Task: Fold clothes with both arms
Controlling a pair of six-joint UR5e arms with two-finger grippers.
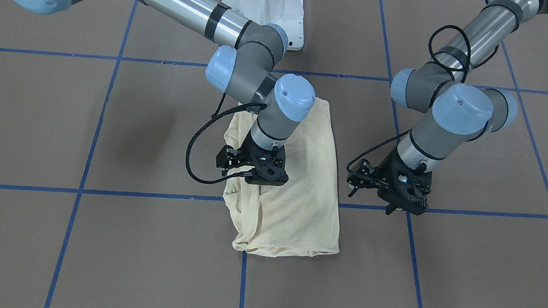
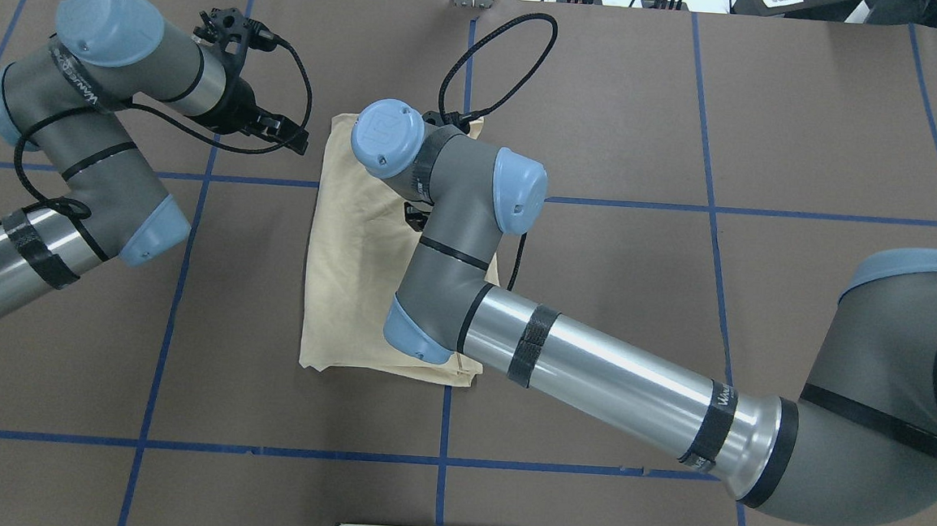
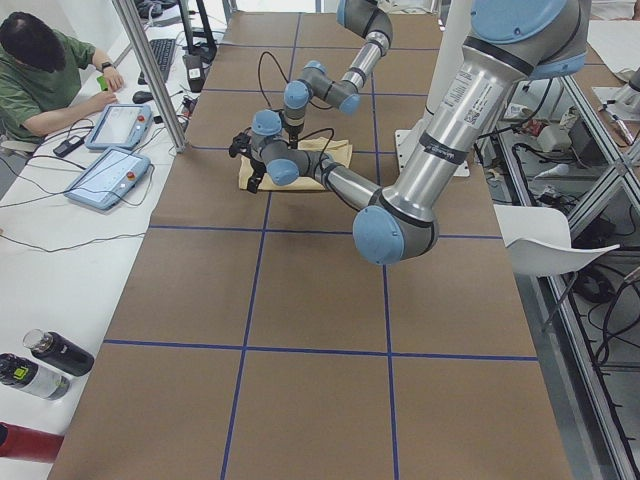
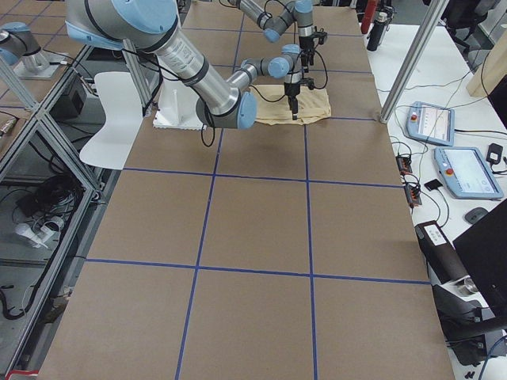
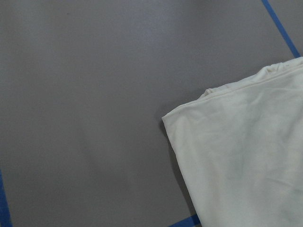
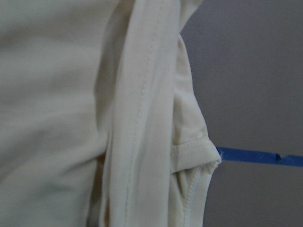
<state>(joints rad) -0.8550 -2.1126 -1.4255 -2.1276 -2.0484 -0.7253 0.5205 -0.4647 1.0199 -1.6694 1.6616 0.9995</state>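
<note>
Front-facing exterior view is showing the shirt (image 1: 295, 195) lying folded into a long rectangle on the table (image 1: 108, 119), directly under the right claw (image 1: 258, 172). That claw is pointing straight down over the shirt's bunched long edge, about midway along it. Its black body is hiding the jaws, which are wide apart and not clamped on cloth, but I cannot tell whether they are touching the fabric. The right wrist camera is looking at cream cloth from very close: a folded strip is running up the middle, a stitched hem is curling beside it, and a piece of blue tape (image 6: 255, 156) is crossing the brown surface just past that hem.

The left claw (image 1: 403, 202) is hanging over bare table, apart from the shirt and off its other, smoother long edge. A tape line is passing beneath it. Its jaws are showing only as a dark cluster in both the front-facing and overhead views, but they are wide apart; nothing is showing between them. The left wrist camera is catching one neat corner of the shirt, with bare table filling everything around it
</note>
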